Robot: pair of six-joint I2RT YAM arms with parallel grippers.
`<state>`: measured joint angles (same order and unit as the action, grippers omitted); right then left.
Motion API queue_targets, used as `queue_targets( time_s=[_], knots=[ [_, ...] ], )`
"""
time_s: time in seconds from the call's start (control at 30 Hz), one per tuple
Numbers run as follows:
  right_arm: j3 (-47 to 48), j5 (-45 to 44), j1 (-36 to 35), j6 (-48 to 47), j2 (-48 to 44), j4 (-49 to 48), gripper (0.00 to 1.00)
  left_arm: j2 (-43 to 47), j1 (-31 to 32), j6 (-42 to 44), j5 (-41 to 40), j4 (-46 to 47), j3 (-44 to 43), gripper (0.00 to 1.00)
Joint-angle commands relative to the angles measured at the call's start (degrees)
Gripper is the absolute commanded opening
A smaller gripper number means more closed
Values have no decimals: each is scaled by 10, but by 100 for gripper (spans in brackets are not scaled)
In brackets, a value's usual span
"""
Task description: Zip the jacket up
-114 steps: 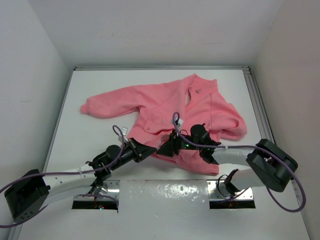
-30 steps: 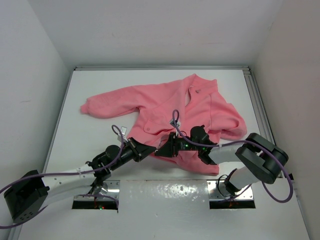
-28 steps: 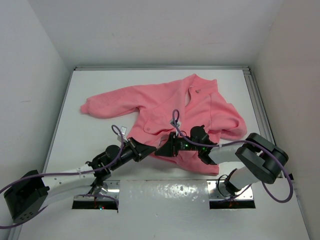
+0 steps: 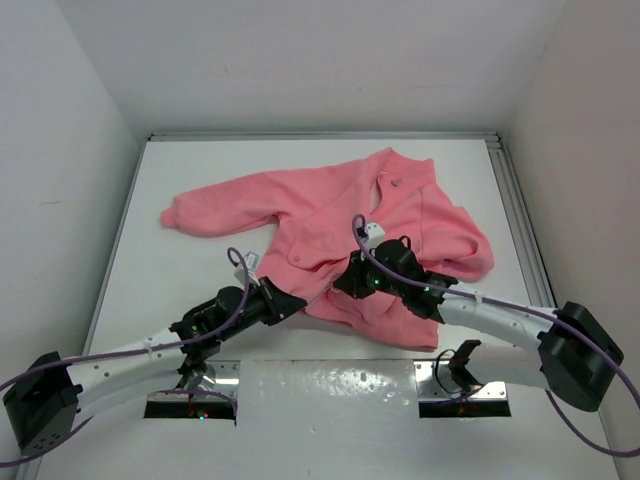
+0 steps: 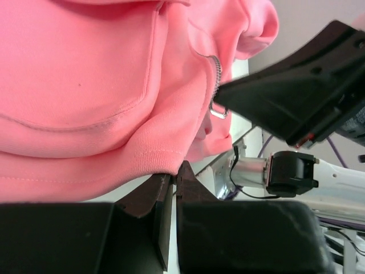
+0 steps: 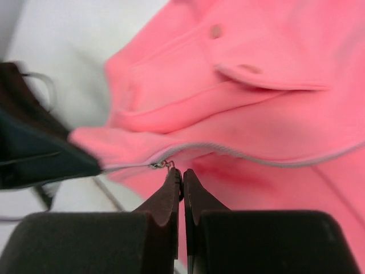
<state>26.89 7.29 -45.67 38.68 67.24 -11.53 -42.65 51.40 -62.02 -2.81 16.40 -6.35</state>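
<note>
The left gripper [image 5: 174, 178] is clamped on the jacket [image 4: 340, 215] at its bottom hem. The right gripper [image 6: 182, 174] is pinched tight, its tips at the zipper pull [image 6: 162, 165], near that hem.

Salmon-pink fleece jacket [image 4: 300, 200], spread flat

Bright, even light; blurred wrist close-ups

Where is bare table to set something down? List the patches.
Free: the far strip of table between jacket and back wall; the left patch between the outstretched sleeve and the left arm. Crowded: near middle, where the left gripper and right gripper meet at the jacket's hem.
</note>
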Motion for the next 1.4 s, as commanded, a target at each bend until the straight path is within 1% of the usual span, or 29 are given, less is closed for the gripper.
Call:
queue_targets(
  time_s=[0.0, 0.03, 0.13, 0.2, 0.33, 0.4, 0.5, 0.53, 0.57, 0.6, 0.63, 0.67, 0.73, 0.77, 0.8, 0.83, 0.87, 0.9, 0.93, 1.0, 1.03, 1.07, 1.13, 1.2, 1.23, 1.27, 1.3, 1.33, 1.37],
  knots=[
    [56, -207, 10, -67, -12, 132, 0, 42, 2, 62, -18, -91, -38, 0],
    [68, -272, 10, -72, -9, 142, 0, 70, 2, 69, -28, -125, -50, 0],
    [99, -359, 11, -97, 0, 161, 0, 108, 2, 95, -69, -170, -102, 0],
    [113, -392, 13, -112, 10, 159, 0, 115, 2, 109, -78, -213, -136, 0],
    [172, -494, 36, -151, 51, 153, 0, 162, 2, 102, -90, -252, -145, 0],
    [198, -499, 81, -164, 78, 140, 0, 180, 2, 102, -105, -297, -176, 0],
    [265, -503, 159, -165, 113, 136, 0, 218, 2, 99, -150, -325, -226, 0],
    [306, -504, 179, -164, 141, 136, 0, 230, 2, 96, -176, -334, -240, 0],
    [331, -504, 219, -158, 156, 143, 0, 231, 2, 102, -185, -341, -282, 0],
    [355, -502, 240, -154, 172, 149, 0, 231, 2, 109, -192, -363, -307, 0],
    [409, -500, 259, -143, 204, 159, 0, 228, 2, 115, -213, -379, -332, 0],
    [439, -500, 290, -137, 220, 194, 0, 228, 2, 125, -227, -397, -377, 0],
    [496, -504, 316, -128, 238, 217, 0, 238, 2, 134, -271, -445, -414, 0],
    [503, -497, 330, -125, 236, 227, 0, 244, 2, 142, -282, -457, -431, 0],
    [502, -458, 332, -127, 225, 225, 0, 247, 2, 139, -290, -489, -435, 0],
    [470, -418, 331, -132, 208, 213, 0, 255, 2, 133, -298, -501, -433, 0],
    [446, -357, 331, -123, 166, 199, 0, 260, 2, 118, -295, -506, -410, 0],
    [423, -224, 328, -114, 143, 197, 0, 273, 2, 106, -290, -504, -389, 0],
    [370, -162, 311, -97, 121, 194, 0, 278, 2, 94, -280, -505, -367, 0],
    [273, -33, 273, -98, 59, 151, 0, 285, 2, 42, -269, -519, -303, 0],
    [248, -18, 250, -111, 44, 143, 0, 287, 2, 25, -256, -523, -281, 0],
    [223, -13, 194, -115, 33, 134, 0, 288, 2, -4, -251, -526, -244, 0],
    [167, -11, 151, -103, 19, 126, 0, 291, 2, -28, -240, -536, -213, 0],
    [136, -8, 121, -85, 23, 104, 0, 290, 2, -44, -236, -545, -185, 9],
    [103, -6, 117, -70, 23, 92, 5, 289, 2, -51, -235, -549, -179, 17],
    [89, -14, 116, -64, 23, 78, 13, 288, 2, -56, -233, -550, -172, 22],
    [78, -19, 115, -56, 23, 71, 30, 282, 2, -52, -231, -546, -172, 26],
    [62, -16, 115, -52, 24, 64, 40, 277, 2, -50, -230, -546, -174, 32],
    [58, 1, 114, -54, 25, 57, 48, 272, 2, -36, -236, -551, -189, 34]
  ],
)
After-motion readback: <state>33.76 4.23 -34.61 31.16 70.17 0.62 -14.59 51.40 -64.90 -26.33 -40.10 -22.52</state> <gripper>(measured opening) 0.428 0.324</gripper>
